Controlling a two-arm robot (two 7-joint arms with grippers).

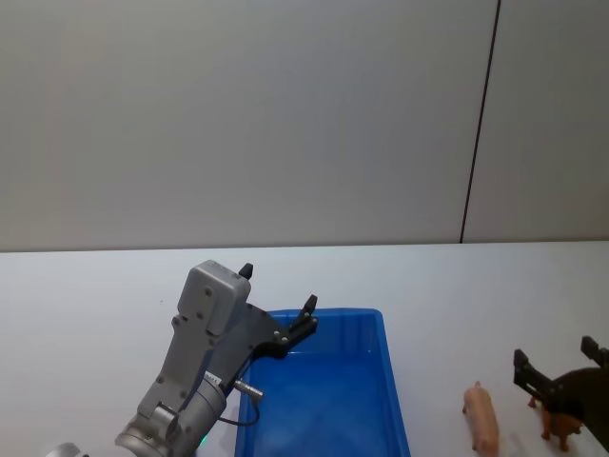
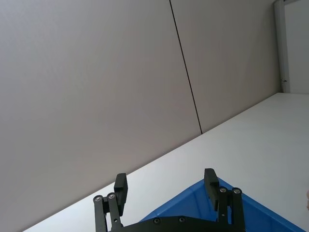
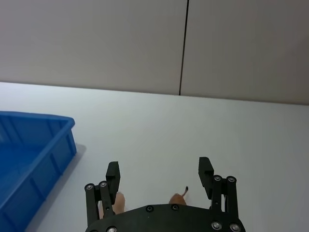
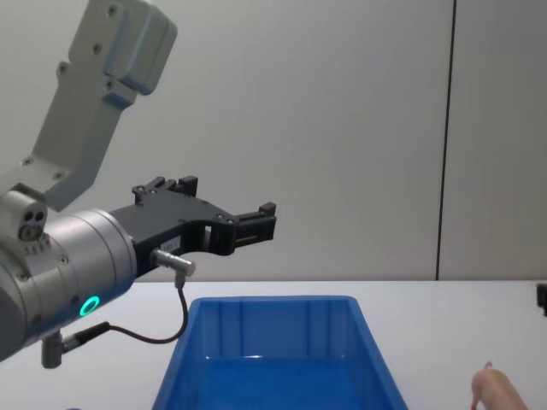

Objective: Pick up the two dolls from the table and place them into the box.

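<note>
white table: head view, brown doll under right hand; chest, perhaps pink doll.

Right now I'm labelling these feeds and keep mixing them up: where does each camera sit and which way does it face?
Head: high, looking forward and down at table, box, pink doll, brown doll; left gripper above the box, right gripper over the brown doll.
Chest: lower, looking across the box; left arm looms large.
Left wrist: faces the wall over the box's corner; own open fingers.
Right wrist: faces the wall across the table; own open fingers, dolls beneath.
Shared: head and chest both show box and pink doll.
</note>
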